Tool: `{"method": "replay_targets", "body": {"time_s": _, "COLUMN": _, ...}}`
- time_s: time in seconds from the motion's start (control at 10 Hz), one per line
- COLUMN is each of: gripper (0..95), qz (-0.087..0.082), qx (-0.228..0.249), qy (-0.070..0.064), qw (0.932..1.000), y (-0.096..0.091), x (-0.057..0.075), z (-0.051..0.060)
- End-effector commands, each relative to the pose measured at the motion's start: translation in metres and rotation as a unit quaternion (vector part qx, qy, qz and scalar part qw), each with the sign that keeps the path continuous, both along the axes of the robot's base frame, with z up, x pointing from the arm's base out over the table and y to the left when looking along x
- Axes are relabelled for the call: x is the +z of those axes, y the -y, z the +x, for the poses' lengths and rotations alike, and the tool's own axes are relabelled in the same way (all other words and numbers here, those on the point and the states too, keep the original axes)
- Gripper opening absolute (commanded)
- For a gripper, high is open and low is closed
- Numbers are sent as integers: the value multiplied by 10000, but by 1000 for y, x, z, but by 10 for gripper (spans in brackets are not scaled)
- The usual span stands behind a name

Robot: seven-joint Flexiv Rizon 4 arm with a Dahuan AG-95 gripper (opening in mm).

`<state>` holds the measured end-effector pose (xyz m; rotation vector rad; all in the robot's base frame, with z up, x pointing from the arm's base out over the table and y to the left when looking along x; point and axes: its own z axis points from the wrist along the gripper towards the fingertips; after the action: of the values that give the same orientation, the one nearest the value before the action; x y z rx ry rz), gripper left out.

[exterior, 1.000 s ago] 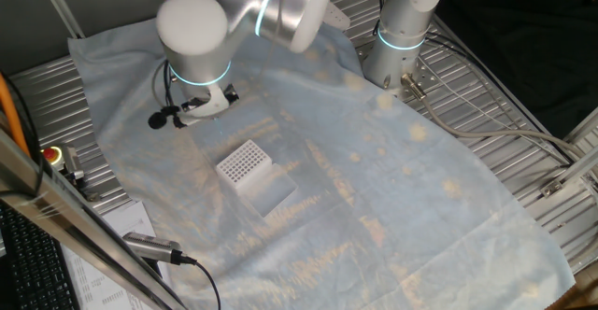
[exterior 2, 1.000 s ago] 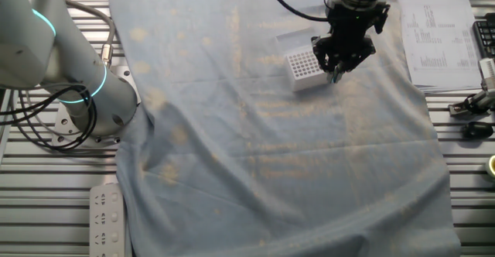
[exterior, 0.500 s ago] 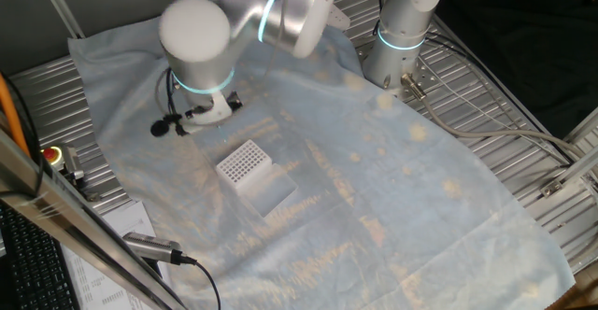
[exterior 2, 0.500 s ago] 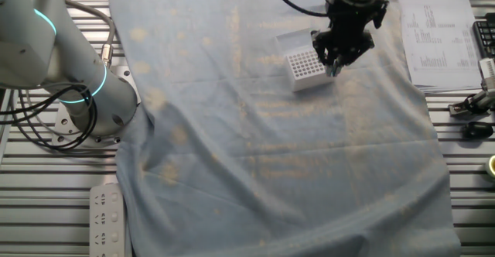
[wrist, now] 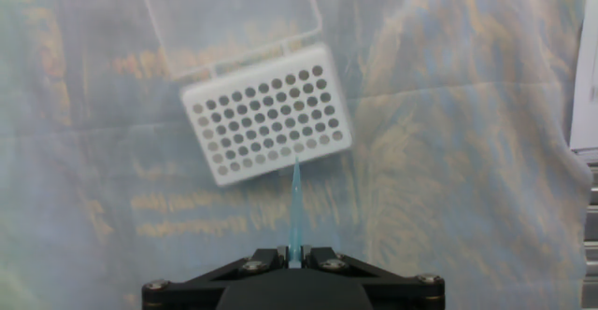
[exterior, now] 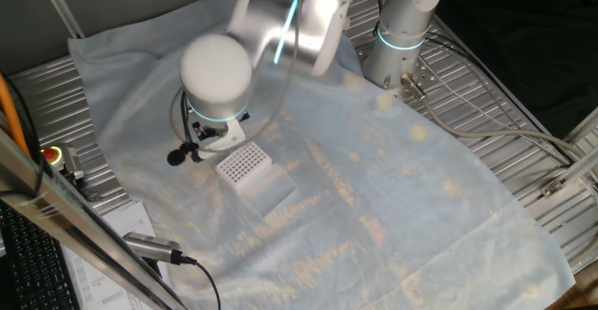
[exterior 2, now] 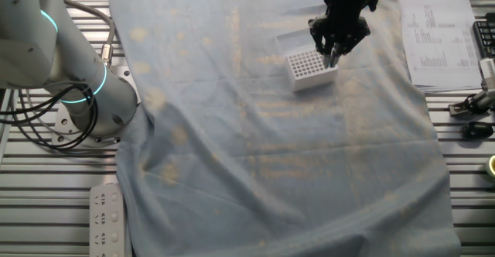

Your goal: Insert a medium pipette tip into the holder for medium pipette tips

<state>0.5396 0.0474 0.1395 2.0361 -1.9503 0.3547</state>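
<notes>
the medium pipette tip is clamped in the closed gripper, long axis pointing straight ahead along the fingers, its point at the near edge row of the holder for medium pipette tips. the holder lies just beyond on the cloth. versus 1.0 s ago, the gripper has shifted from beside the holder to over its edge.

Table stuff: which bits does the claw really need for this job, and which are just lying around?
Needed:
- claw, shut on the blue pipette tip
- white holder with the grid of holes

Lying about:
- clear lid beside the holder
- printed paper
- cloth covering the table
- cables
</notes>
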Motion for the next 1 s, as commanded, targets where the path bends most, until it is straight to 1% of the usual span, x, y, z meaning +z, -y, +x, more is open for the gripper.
{"method": "replay_targets", "body": {"time_s": 0.1, "gripper": 0, "qz": -40, "qx": 51, "qy": 26, "qw": 10000, "y": 3, "x": -5, "z": 3}}
{"method": "replay_targets", "body": {"time_s": 0.2, "gripper": 0, "qz": -83, "qx": 208, "qy": 11, "qw": 9997, "y": 22, "x": -15, "z": 13}}
{"method": "replay_targets", "body": {"time_s": 0.3, "gripper": 0, "qz": -62, "qx": 277, "qy": -22, "qw": 9996, "y": 36, "x": -17, "z": 20}}
{"method": "replay_targets", "body": {"time_s": 0.4, "gripper": 0, "qz": -115, "qx": 348, "qy": -54, "qw": 9993, "y": 42, "x": -14, "z": 25}}
{"method": "replay_targets", "body": {"time_s": 0.5, "gripper": 0, "qz": -174, "qx": 430, "qy": -112, "qw": 9989, "y": 41, "x": -9, "z": 26}}
{"method": "replay_targets", "body": {"time_s": 0.6, "gripper": 0, "qz": -165, "qx": 420, "qy": -131, "qw": 9989, "y": 36, "x": -4, "z": 24}}
{"method": "replay_targets", "body": {"time_s": 0.7, "gripper": 0, "qz": -193, "qx": 373, "qy": -115, "qw": 9991, "y": 27, "x": 3, "z": 20}}
{"method": "replay_targets", "body": {"time_s": 0.8, "gripper": 0, "qz": -229, "qx": 354, "qy": -111, "qw": 9990, "y": 22, "x": 5, "z": 18}}
{"method": "replay_targets", "body": {"time_s": 0.9, "gripper": 0, "qz": -429, "qx": 389, "qy": -128, "qw": 9982, "y": 11, "x": 7, "z": 15}}
{"method": "replay_targets", "body": {"time_s": 1.0, "gripper": 0, "qz": -607, "qx": 409, "qy": -117, "qw": 9972, "y": 3, "x": 4, "z": 13}}
